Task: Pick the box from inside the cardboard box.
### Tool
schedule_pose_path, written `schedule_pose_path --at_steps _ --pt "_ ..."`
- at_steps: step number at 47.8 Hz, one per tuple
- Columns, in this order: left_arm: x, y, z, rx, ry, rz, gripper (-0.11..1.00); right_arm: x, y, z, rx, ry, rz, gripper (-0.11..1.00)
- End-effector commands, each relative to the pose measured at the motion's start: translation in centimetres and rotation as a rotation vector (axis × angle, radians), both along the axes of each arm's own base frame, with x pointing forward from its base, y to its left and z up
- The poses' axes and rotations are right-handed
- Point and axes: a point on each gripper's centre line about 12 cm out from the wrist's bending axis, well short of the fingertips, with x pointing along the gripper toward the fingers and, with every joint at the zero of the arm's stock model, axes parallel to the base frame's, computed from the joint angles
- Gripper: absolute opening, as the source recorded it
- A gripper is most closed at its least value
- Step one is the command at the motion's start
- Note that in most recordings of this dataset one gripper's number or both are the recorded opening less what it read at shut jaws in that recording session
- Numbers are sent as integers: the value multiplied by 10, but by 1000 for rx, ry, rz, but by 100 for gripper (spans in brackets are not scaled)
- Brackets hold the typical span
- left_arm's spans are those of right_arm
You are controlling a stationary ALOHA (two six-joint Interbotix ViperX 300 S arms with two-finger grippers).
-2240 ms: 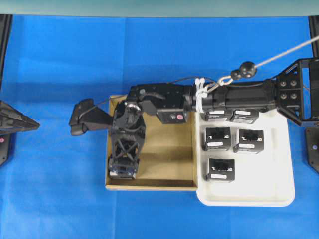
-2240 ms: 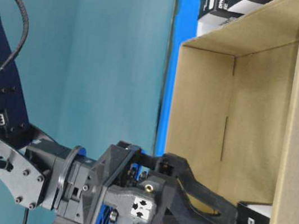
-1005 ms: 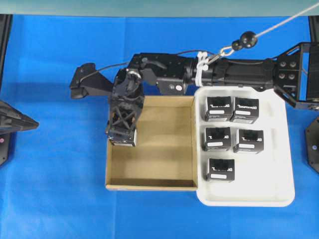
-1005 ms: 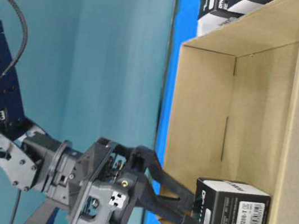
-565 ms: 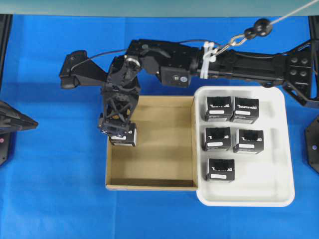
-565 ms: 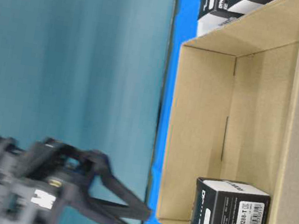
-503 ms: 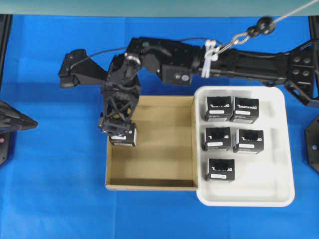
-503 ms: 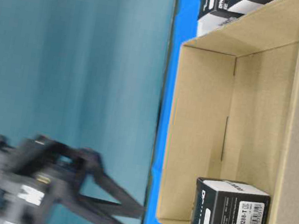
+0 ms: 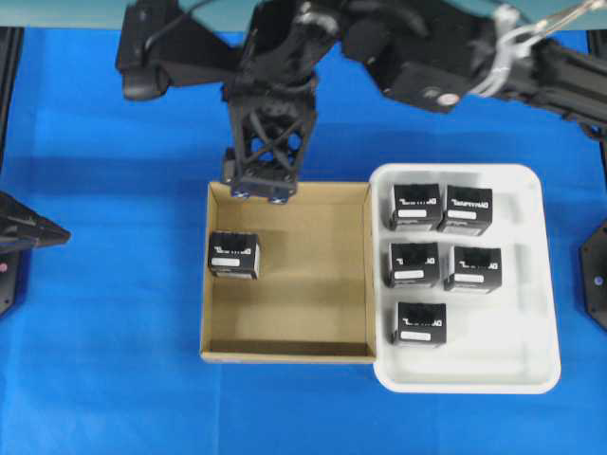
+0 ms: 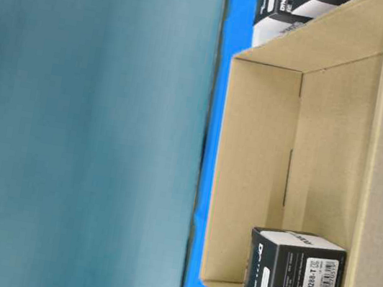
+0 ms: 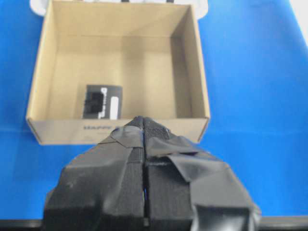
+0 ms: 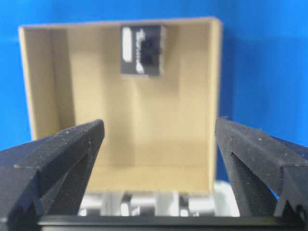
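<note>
A single black box [image 9: 233, 255] with a white label sits against the left wall of the cardboard box [image 9: 287, 350] on a blue worktop [image 9: 104, 360], untouched. The right end effector [image 9: 260, 189] hangs above the carton's far rim, its fingers spread wide and holding nothing. The left end effector [image 11: 144, 144], seen by its own wrist camera and at the left edge of the overhead view, points at the carton from the near side with its taped fingers pressed together, empty. Beside the carton, a white tray [image 9: 545, 284] carries five identical black boxes [image 9: 413, 263].
</note>
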Motion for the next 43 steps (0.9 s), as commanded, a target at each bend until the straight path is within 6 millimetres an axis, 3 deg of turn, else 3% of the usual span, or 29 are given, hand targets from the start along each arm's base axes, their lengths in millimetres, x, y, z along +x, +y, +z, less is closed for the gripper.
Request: schedule_pose_path --at_steps 1,12,21,29,36,43 --pt "2 0 12 -3 -32 -1 -7 -6 8 32 -16 -76 8 100" --pt "1 0 12 -38 -30 13 -7 -21 6 57 -21 -119 -7 100" --pt "1 0 13 -38 -32 12 -7 -26 6 49 -15 -84 -8 100" --pt "1 0 13 -38 -33 12 -7 -21 6 17 -4 -13 -5 100" --pt "1 0 13 -38 -35 12 -7 -8 4 -31 1 21 -7 100" --pt "1 0 13 -36 -35 13 -7 2 7 -66 3 12 -11 100"
